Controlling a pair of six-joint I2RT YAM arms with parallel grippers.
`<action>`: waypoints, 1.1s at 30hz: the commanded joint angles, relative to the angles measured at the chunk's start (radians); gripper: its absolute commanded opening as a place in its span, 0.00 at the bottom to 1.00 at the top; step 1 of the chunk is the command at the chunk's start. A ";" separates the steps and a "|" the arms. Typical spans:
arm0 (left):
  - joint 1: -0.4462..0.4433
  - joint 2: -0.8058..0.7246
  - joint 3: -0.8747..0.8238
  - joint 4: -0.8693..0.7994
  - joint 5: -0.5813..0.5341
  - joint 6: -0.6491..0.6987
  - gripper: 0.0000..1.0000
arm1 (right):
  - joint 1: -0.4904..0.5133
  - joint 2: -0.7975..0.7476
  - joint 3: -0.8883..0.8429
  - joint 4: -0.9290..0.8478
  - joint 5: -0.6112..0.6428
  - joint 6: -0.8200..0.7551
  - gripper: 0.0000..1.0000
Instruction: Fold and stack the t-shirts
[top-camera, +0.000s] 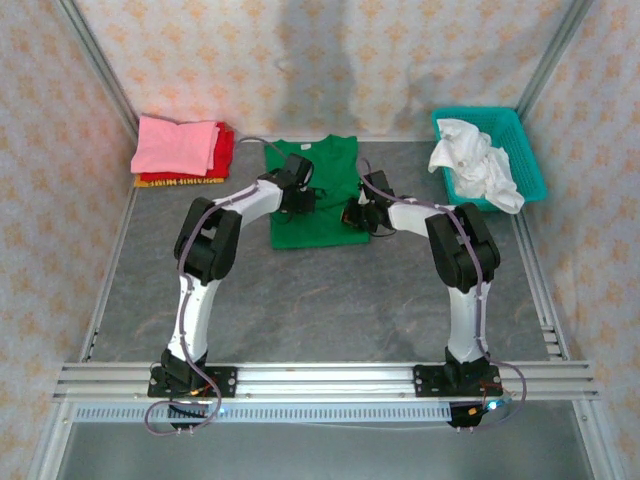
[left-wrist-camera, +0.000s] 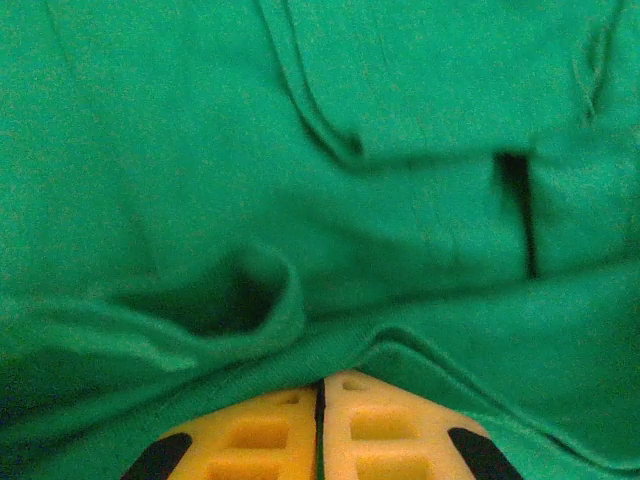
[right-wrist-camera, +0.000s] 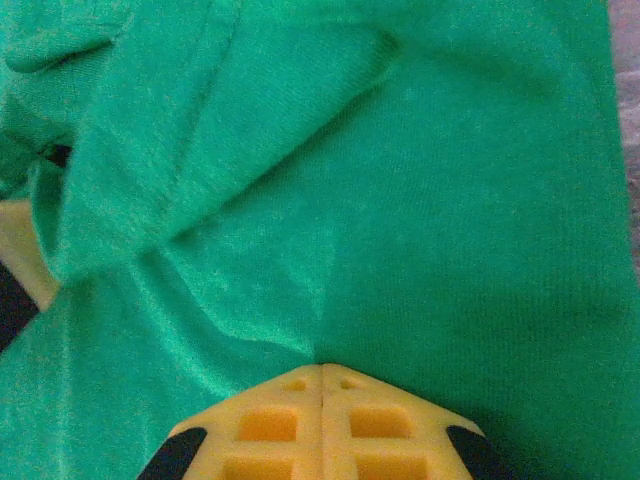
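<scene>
Toward the far edge of the bench (top-camera: 330, 300), about midway between its left and right edges: green shirt (top-camera: 312, 170), laid lengthwise, collar toward the far edge, hem toward the near one. Over its left part, left fingers (top-camera: 303, 199); at its near right corner, right fingers (top-camera: 357, 214). From the left wrist: left fingers (left-wrist-camera: 262, 432) shut flat against each other, only a thin seam between them, tips tucked under a raised fold of the green shirt (left-wrist-camera: 420, 150), cloth bunched and rucked just ahead, so pinching that fold. From the right wrist: right fingers (right-wrist-camera: 262, 425) likewise pressed together, green shirt (right-wrist-camera: 460, 250) puckering to a crease right at the tips, so nipped there; a turned-over flap of the same cloth up at the left. In the far left corner of the bench: a neat stack, pink shirt (top-camera: 176, 145) on top, red shirt (top-camera: 225, 150) under it and showing at the right, yellow-orange shirt (top-camera: 180, 181) at the bottom, showing as a strip along the near side. At the far right corner: teal basket (top-camera: 533, 160) holding a crumpled white cloth (top-camera: 478, 168), part of it spilling over the near rim. Stack and basket both well apart from the green shirt.
</scene>
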 joint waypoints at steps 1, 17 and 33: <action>0.039 0.022 0.131 -0.086 -0.055 0.061 0.09 | -0.001 0.002 -0.028 0.006 0.036 -0.001 0.00; 0.085 -0.208 0.073 -0.008 -0.036 -0.036 0.16 | -0.004 -0.072 -0.010 -0.060 0.005 -0.014 0.00; 0.007 -0.363 -0.679 0.415 0.103 -0.209 0.15 | -0.010 -0.088 -0.062 -0.084 -0.043 0.016 0.00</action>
